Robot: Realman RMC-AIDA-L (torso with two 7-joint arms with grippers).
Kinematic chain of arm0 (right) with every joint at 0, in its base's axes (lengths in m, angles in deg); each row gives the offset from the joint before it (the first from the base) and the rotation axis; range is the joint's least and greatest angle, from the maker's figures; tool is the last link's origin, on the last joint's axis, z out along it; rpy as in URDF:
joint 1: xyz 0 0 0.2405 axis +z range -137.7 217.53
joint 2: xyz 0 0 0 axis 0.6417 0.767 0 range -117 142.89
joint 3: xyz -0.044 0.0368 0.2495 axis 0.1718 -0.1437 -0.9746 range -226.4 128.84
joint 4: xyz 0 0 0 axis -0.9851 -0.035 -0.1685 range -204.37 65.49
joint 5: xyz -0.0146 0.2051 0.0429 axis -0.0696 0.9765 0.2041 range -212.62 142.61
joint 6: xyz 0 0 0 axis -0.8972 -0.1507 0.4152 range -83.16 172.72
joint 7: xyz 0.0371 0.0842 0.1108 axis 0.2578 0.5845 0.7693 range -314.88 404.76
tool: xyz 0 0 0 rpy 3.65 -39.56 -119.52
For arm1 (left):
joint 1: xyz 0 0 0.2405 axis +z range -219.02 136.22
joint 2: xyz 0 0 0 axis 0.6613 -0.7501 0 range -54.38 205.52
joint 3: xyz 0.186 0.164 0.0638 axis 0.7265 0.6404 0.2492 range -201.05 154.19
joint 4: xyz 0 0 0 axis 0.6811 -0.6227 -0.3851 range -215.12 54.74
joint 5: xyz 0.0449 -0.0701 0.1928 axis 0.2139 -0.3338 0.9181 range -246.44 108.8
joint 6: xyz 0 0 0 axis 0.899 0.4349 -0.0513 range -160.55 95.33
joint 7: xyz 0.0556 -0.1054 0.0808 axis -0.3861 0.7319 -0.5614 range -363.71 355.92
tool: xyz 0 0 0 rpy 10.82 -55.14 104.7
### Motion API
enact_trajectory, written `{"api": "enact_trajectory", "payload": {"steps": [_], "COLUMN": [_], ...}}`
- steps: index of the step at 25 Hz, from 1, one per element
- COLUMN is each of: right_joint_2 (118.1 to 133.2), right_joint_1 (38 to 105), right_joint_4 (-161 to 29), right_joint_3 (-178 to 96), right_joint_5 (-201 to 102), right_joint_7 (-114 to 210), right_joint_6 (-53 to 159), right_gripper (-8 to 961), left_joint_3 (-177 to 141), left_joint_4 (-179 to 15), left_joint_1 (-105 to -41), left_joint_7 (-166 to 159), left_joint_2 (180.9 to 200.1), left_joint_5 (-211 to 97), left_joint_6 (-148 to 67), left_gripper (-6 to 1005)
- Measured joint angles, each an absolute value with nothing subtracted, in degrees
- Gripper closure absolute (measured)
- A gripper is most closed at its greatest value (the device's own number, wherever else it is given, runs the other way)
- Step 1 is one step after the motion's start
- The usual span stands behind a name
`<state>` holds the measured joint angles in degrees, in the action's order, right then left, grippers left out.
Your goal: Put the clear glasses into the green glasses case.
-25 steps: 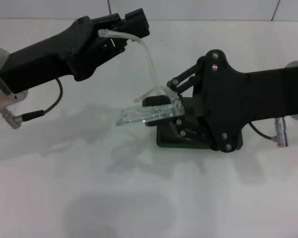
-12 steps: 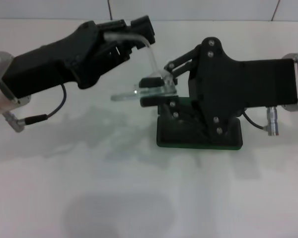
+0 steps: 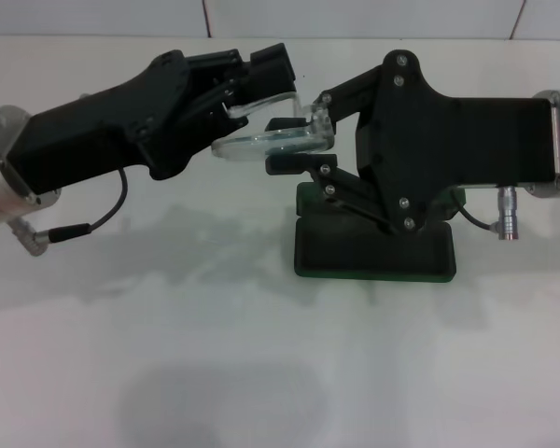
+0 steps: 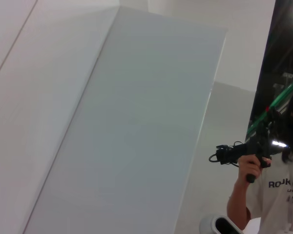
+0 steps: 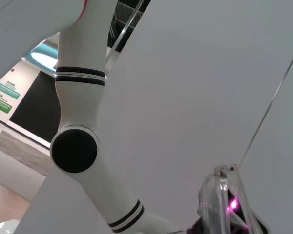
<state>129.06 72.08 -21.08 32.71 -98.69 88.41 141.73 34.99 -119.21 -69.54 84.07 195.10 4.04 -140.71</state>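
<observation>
The clear glasses [image 3: 266, 142] hang level above the table, between both grippers. My right gripper [image 3: 292, 144] is shut on the glasses' front from the right, one finger above and one below. My left gripper [image 3: 254, 93] comes in from the left and is shut on a thin clear arm of the glasses, which now lies low over the front. The green glasses case [image 3: 373, 254] lies on the white table below the right gripper, which hides its back part; its lid's position cannot be made out. A clear edge of the glasses [image 5: 223, 200] shows in the right wrist view.
White table [image 3: 168, 355] with a tiled wall edge at the back. The left wrist view looks up at white walls and a person [image 4: 278, 190] holding a device. The right wrist view shows a white robot arm [image 5: 78, 141] against a wall.
The right gripper has moved the glasses toward the back. The left gripper moved right and toward me, bringing the upright clear arm flat over the front.
</observation>
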Motion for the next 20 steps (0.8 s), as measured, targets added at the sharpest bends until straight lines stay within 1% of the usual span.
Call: {"api": "enact_trajectory", "payload": {"steps": [20], "right_joint_2": [129.04], "right_joint_1": [72.19], "right_joint_4": [-21.28], "right_joint_3": [33.07], "right_joint_5": [-98.64], "right_joint_7": [88.72], "right_joint_6": [142.16], "right_gripper": [839], "left_joint_3": [34.48], "left_joint_4": [-117.64], "left_joint_1": [-69.34], "left_joint_7": [82.50], "left_joint_2": [195.03], "left_joint_5": [2.24], "left_joint_6": [-140.71], "left_gripper": [868]}}
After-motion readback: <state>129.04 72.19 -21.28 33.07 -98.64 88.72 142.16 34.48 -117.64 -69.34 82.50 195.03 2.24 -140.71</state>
